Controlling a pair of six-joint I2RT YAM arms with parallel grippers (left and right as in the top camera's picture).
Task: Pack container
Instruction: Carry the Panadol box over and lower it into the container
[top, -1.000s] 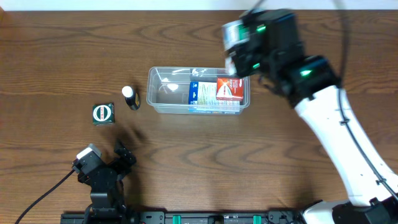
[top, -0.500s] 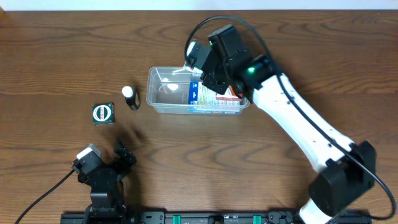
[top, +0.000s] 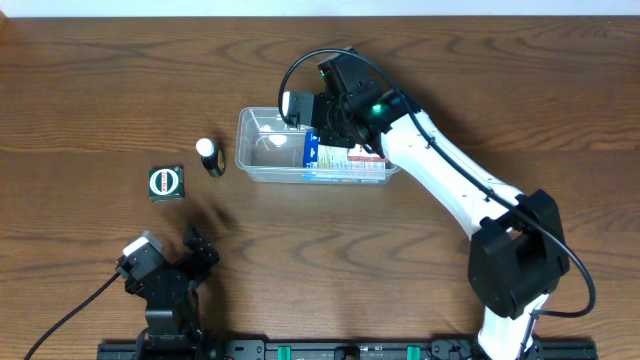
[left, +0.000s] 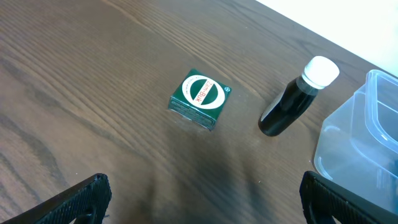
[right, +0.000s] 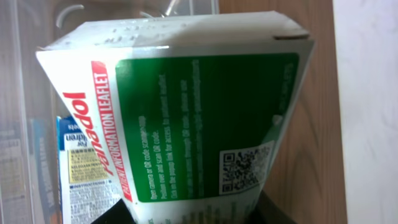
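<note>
The clear plastic container (top: 247, 152) lies at the table's middle with a blue-and-white box (top: 322, 152) and a red box (top: 368, 152) inside. My right gripper (top: 312, 112) is above the container's back edge, shut on a green-and-white Panadol box (right: 199, 118) that fills the right wrist view. The container wall (right: 18, 93) and the blue box (right: 74, 168) show beneath it. My left gripper (top: 192, 252) is open and empty near the front left; its fingers (left: 208, 205) frame bare wood. The container's corner shows in the left wrist view (left: 367, 124).
A small dark bottle with a white cap (top: 208, 156) lies left of the container and also shows in the left wrist view (left: 292, 102). A small green box with a round label (top: 165, 182) sits further left, seen too by the left wrist (left: 199, 99).
My right arm has swung left and down from the back right, carrying the Panadol box over the container. The left arm has not moved.
</note>
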